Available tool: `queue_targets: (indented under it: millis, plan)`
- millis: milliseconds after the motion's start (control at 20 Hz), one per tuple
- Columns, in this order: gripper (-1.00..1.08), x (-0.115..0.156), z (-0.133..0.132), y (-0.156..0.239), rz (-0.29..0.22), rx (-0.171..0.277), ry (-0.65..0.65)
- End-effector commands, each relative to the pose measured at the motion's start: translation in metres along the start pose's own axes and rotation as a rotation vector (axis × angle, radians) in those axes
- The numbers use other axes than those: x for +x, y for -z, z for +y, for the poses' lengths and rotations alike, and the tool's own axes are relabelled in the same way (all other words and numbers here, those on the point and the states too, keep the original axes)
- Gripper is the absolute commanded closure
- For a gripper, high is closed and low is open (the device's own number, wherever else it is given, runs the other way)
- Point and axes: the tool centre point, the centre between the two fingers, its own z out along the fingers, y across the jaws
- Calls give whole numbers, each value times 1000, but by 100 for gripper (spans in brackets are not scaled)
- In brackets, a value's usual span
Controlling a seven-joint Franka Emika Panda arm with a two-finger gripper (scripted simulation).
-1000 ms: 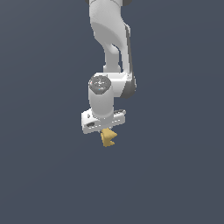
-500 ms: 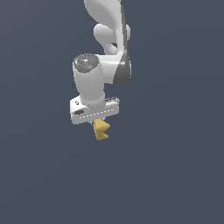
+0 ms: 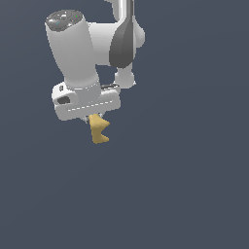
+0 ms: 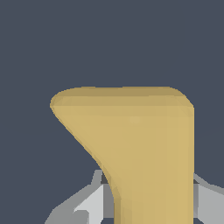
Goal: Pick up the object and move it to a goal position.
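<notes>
White Panda arm [image 3: 80, 48] fills the upper part of the exterior view's left, wrist pointing down, dark grey joint cover to its right. Under the arm's wide white hand block sits the claw [image 3: 95, 118], its fingers mostly hidden by the block. Claw is clamped on the object [image 3: 99, 130], a small mustard-yellow lump with a notched edge on the exterior view's right side. Object hangs straight down from the claw, upper end tucked between the fingers, lower end free, nothing touching it below. Background is flat dark blue-grey all round, no surface edge visible. Wrist view: object [image 4: 140, 144] fills about a third of the picture, broad flat end spreading wide, narrowing toward the claw, with grey fingers [image 4: 94, 201] pressed against it on either side.
</notes>
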Motion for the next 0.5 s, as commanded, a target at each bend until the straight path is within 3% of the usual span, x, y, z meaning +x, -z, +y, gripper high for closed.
queue_targets:
  millis: [0,450]
  plan:
    - [108,-4,7,16,-1,1,1]
    - [108,-8,17,39,-1,0,1]
